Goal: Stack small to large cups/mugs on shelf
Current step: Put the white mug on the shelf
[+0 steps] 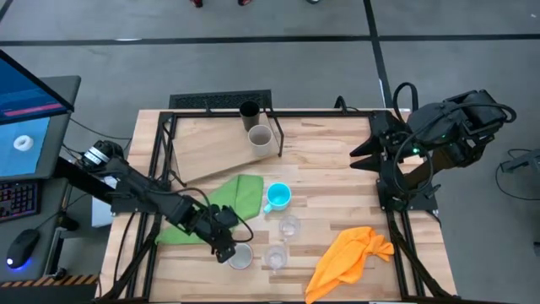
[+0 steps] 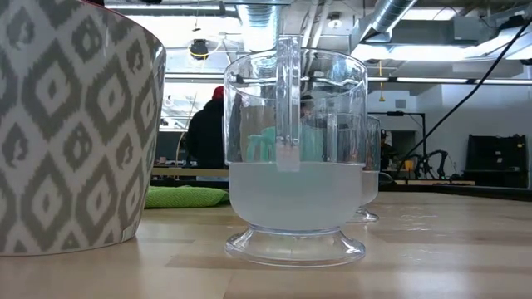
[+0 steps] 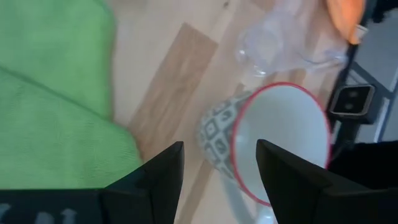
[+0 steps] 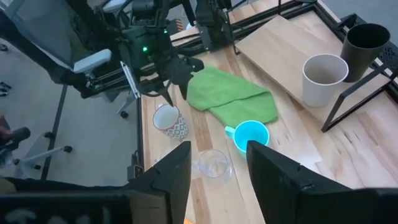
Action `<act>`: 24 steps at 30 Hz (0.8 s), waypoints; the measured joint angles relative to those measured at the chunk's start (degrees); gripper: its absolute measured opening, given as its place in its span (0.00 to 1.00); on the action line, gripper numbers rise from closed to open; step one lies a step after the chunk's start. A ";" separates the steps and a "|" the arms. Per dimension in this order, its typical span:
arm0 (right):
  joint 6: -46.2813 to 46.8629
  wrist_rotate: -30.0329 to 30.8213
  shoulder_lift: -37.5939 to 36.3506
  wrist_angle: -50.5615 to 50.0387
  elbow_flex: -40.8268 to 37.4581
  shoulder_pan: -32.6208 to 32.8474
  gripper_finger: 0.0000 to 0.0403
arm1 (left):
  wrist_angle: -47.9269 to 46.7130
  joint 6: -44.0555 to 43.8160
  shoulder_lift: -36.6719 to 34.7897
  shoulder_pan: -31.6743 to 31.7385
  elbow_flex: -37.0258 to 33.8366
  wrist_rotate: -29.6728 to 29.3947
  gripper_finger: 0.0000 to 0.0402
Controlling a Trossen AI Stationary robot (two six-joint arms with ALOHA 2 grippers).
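Note:
My left gripper (image 1: 225, 248) (image 3: 219, 146) is open and hovers just above the white mug (image 1: 241, 257) (image 3: 280, 143), which has a grey diamond pattern and a red rim; it stands upright by the near edge. The fingers touch nothing. Two clear glasses (image 1: 277, 257) (image 1: 289, 226) stand to its right, and the blue mug (image 1: 278, 196) stands farther in. A grey-beige cup (image 1: 260, 137) sits on the shelf board (image 1: 211, 148), beside the black cup (image 1: 249, 111). My right gripper (image 1: 359, 158) (image 4: 217, 152) waits open, raised at the table's right side.
A green cloth (image 1: 228, 201) lies just left of the blue mug, under my left arm. An orange cloth (image 1: 350, 257) lies near the right front corner. Black frame bars (image 1: 160, 169) run along both table sides. In the low view a person (image 2: 206, 124) stands beyond the table.

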 joint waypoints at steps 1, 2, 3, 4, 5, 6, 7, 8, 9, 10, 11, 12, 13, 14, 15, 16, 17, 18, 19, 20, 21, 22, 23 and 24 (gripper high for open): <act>0.00 -0.02 0.00 0.00 0.00 0.00 0.44 | 0.49 0.29 0.00 -0.02 0.00 0.27 0.48; 0.02 0.00 0.00 0.00 0.00 0.00 0.44 | 0.51 0.33 0.00 -0.02 0.00 0.71 0.48; 0.02 0.00 0.00 0.00 0.00 0.00 0.44 | 0.24 0.48 0.06 -0.02 0.00 0.84 0.48; 0.02 0.00 0.00 0.00 0.00 0.00 0.44 | 0.16 0.86 0.67 -0.02 0.04 1.05 0.48; 0.02 -0.02 0.00 0.00 0.00 0.00 0.44 | 0.36 1.36 1.32 -0.02 0.07 1.68 0.48; 0.02 0.00 0.02 0.00 0.00 0.00 0.44 | 0.18 1.94 1.98 0.00 0.03 2.15 0.48; 0.02 -0.02 0.02 0.00 0.00 0.00 0.44 | 0.00 2.44 2.65 0.00 0.00 2.80 0.48; 0.02 0.00 0.02 0.00 0.02 0.00 0.44 | 0.70 3.14 3.48 0.00 0.04 3.91 0.48; 0.02 -0.02 0.02 0.02 0.02 0.00 0.44 | 1.34 3.71 4.42 0.00 0.09 4.99 0.48; 0.04 0.00 0.02 0.00 0.02 0.00 0.44 | 1.31 3.98 5.39 0.00 0.09 5.66 0.48; 0.21 -0.02 0.02 0.00 0.02 -0.02 0.44 | 1.08 4.11 6.05 0.11 0.07 6.06 0.48; 0.50 0.00 0.14 0.00 0.03 -0.13 0.44 | 1.04 3.97 6.59 0.21 0.04 6.69 0.48; 0.83 0.00 0.31 0.02 0.04 -0.26 0.44 | 1.00 3.62 6.99 0.35 0.07 7.04 0.47; 0.92 0.00 0.42 0.00 0.04 -0.27 0.44 | 0.78 3.36 7.27 0.43 0.11 7.21 0.47; 0.92 -0.01 0.51 0.01 0.02 -0.26 0.44 | 0.18 3.14 7.41 0.56 0.11 7.67 0.45; 0.92 -0.02 0.57 0.00 0.02 -0.26 0.44 | -0.32 3.02 7.44 0.70 0.10 8.18 0.43; 0.93 0.00 0.62 0.00 0.02 -0.26 0.44 | -0.49 2.99 7.47 0.76 0.09 8.33 0.39; 0.94 0.00 0.66 0.00 0.03 -0.26 0.44 | -0.49 2.92 7.52 0.76 0.09 8.40 0.35; 0.94 0.00 0.68 0.00 0.04 -0.26 0.44 | -0.72 2.73 7.52 0.76 0.09 8.57 0.31; 0.94 -0.02 0.74 0.00 0.04 -0.26 0.44 | -1.08 2.71 7.52 0.76 0.11 8.65 0.26; 0.94 -0.02 0.83 0.00 0.02 -0.26 0.44 | -1.41 2.60 7.52 0.76 0.11 8.69 0.20; 0.94 -0.01 0.87 0.00 0.02 -0.26 0.44 | -1.56 2.60 7.52 0.76 0.09 8.69 0.15; 0.94 -0.02 0.86 0.00 0.02 -0.26 0.44 | -1.68 2.66 7.55 0.81 0.09 8.83 0.09; 0.94 -0.02 0.81 0.00 0.02 -0.26 0.44 | -2.17 1.89 7.58 0.81 0.01 8.97 0.05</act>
